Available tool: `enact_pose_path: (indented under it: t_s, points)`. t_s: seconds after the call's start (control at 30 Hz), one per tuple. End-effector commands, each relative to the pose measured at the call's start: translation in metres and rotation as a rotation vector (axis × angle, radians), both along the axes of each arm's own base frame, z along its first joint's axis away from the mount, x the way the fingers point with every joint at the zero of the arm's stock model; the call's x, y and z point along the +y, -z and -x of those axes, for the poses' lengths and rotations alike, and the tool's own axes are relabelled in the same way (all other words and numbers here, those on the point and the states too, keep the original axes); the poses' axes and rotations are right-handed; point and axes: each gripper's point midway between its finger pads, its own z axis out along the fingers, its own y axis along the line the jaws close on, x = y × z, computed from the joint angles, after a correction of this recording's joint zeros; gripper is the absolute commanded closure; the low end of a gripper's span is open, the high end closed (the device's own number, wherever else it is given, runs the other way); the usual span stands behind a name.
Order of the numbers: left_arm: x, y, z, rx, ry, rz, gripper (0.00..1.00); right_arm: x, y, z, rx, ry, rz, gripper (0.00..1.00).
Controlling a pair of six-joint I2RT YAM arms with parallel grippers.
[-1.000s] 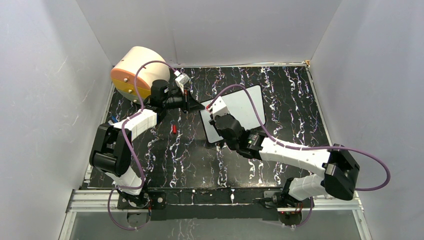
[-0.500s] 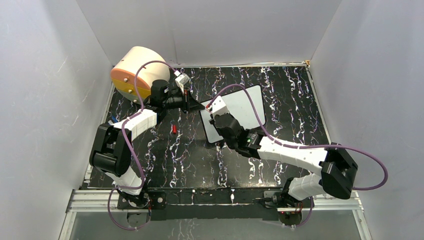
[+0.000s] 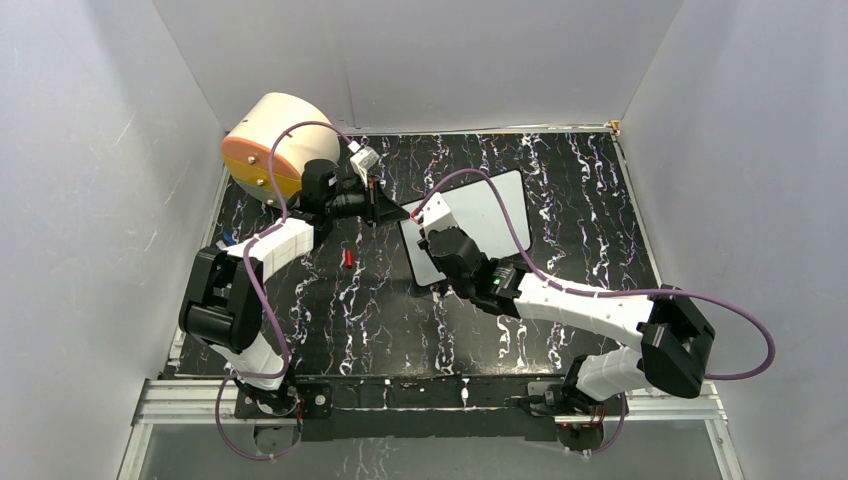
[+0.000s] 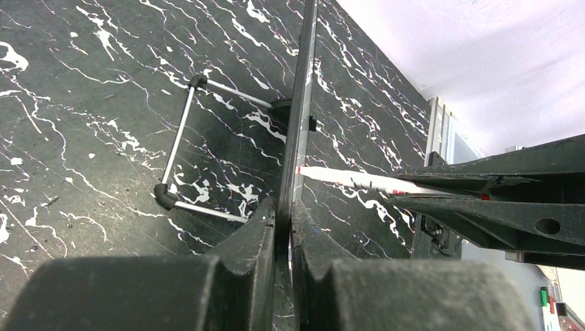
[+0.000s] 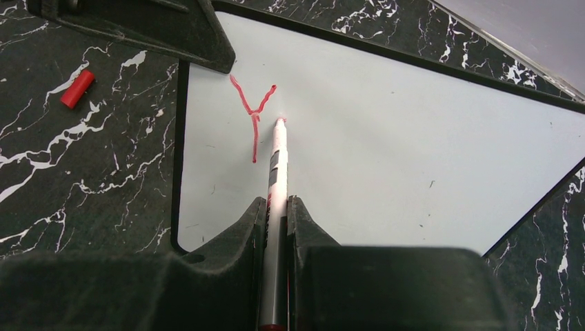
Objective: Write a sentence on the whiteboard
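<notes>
Red ink is seen on the whiteboard, but only 1 letter of the sentence has been made: a shape like a Y, in the upper left part of the right wrist view. The marker is gripped tight between the 2 fingers of the right claw. Its tip is set just to the right of the Y, where the 2 arms of the letter meet. In the left wrist view the tip is seen right up against the board.

Very little has changed in the last second. In the top view the right arm's elbow, at the lower right, has been slid a tiny bit to the left, and the claw over the board has hardly been moved. The left arm has not been moved at all. So the writing is thought to be going slowly, in small strokes, and a second letter is likely being started. Most of the task is not yet done.

The board is found near the middle of the top view, a little up and to the right. Its left edge is pinched by the closed left claw, so it is kept from sliding. A thin wire frame is seen beside it. A red cap lies on the desk, to the left of the board.
</notes>
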Motion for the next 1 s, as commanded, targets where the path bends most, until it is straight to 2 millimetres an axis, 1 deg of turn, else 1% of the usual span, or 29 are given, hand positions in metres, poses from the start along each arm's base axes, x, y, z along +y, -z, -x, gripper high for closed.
enact_pose_path:
  t_s: [0.0, 0.2, 0.27, 0.33, 0.6, 0.77, 0.97]
  points:
    - [0.002, -0.008, -0.003, -0.034, -0.026, -0.025, 1.00, 0.006, 0.000, -0.001, 0.012, -0.014, -0.023, 1.00]
    - [0.001, -0.009, -0.004, -0.036, -0.027, -0.024, 1.00, 0.005, 0.007, 0.005, 0.046, -0.031, -0.010, 1.00]
    - [0.001, -0.009, -0.004, -0.035, -0.027, -0.023, 1.00, 0.005, 0.006, 0.005, 0.046, -0.028, -0.013, 1.00]
    - [0.001, -0.009, -0.004, -0.034, -0.027, -0.023, 1.00, -0.001, 0.012, 0.007, 0.065, -0.025, 0.017, 1.00]
    - [0.002, -0.008, -0.004, -0.031, -0.029, -0.025, 1.00, -0.013, 0.018, 0.008, 0.073, 0.012, 0.061, 1.00]
    - [0.002, -0.008, -0.004, -0.032, -0.028, -0.026, 1.00, -0.018, 0.015, 0.003, 0.048, 0.053, 0.060, 1.00]
    - [0.002, -0.008, -0.003, -0.031, -0.027, -0.027, 1.00, -0.020, 0.007, -0.001, 0.011, 0.074, 0.038, 1.00]
